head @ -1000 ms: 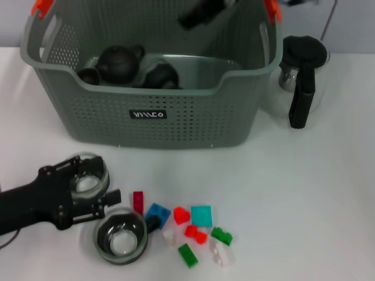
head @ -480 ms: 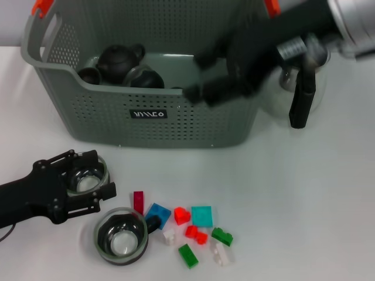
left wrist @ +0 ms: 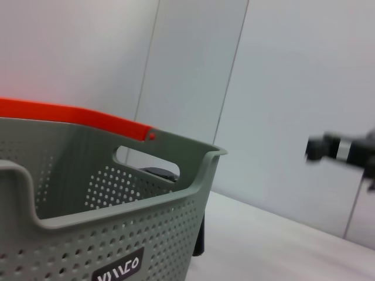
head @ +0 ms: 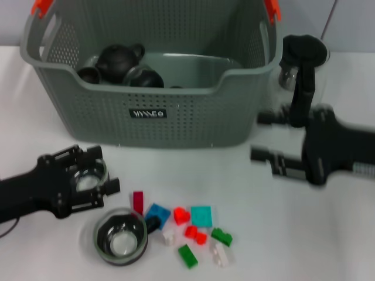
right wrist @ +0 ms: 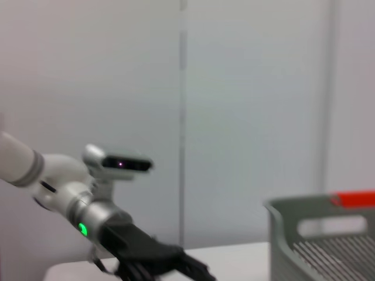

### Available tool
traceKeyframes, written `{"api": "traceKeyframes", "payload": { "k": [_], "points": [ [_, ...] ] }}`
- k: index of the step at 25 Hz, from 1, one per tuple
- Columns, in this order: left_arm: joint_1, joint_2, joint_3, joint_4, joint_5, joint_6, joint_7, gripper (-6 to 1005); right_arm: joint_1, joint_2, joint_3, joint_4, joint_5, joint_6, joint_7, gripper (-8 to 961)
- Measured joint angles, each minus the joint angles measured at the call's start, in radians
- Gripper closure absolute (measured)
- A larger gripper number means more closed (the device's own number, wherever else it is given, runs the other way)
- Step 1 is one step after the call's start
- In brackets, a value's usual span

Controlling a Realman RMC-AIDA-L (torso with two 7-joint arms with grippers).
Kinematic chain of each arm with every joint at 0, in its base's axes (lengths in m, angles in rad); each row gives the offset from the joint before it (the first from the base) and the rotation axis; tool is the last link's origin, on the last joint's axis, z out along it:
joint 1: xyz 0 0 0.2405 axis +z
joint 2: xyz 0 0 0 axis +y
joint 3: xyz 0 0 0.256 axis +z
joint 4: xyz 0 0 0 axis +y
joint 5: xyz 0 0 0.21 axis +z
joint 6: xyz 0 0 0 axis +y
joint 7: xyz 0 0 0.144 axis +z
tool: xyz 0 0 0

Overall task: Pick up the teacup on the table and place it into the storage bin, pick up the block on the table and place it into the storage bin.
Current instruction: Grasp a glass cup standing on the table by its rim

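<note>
The storage bin (head: 152,111) stands at the back of the white surface (head: 281,234), grey-green and perforated, with orange clips (head: 41,7) at its handles and a small black label (head: 147,113) on its front wall. Inside it lie a dark teapot (head: 119,60) and other dark tea ware. A glass pitcher (head: 302,73) with a black handle stands just beside the bin on the robot's right.

In front of the bin, toward the left, two glass teacups sit on the surface. The farther teacup (head: 88,178) is below the fingers of the left gripper (head: 88,181), which are spread open well above it. The nearer teacup (head: 120,237) stands free, close beside the first. Next to it lies a loose cluster of small blocks (head: 187,225): dark red, blue, red, teal, green and white pieces, several touching one another.

The right gripper (head: 266,137) hangs over the surface to the right of the bin, just in front of the pitcher, with its fingers spread apart and nothing between them. In the left wrist view the bin's rim and orange clip fill the near side, with the other arm far off and blurred
</note>
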Motion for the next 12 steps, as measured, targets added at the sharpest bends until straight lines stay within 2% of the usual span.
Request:
{"api": "traceKeyframes", "payload": {
  "k": [3,6,9,12],
  "points": [
    [-0.012,0.005,0.018,-0.012,0.005,0.006,-0.042,151,-0.002,-0.004,0.054,0.161,-0.025,0.001,-0.165,310],
    [-0.019,0.015,0.063,-0.085,0.022,0.052,-0.135,152,-0.005,-0.004,0.093,0.227,-0.039,0.003,-0.239,311],
    [-0.02,0.014,0.14,-0.272,0.046,0.127,-0.291,152,-0.015,-0.004,0.107,0.242,-0.049,0.0,-0.251,312],
    [-0.022,0.003,0.228,-0.489,0.082,0.143,-0.46,153,-0.019,-0.004,0.107,0.243,-0.052,0.002,-0.25,310]
  ]
}}
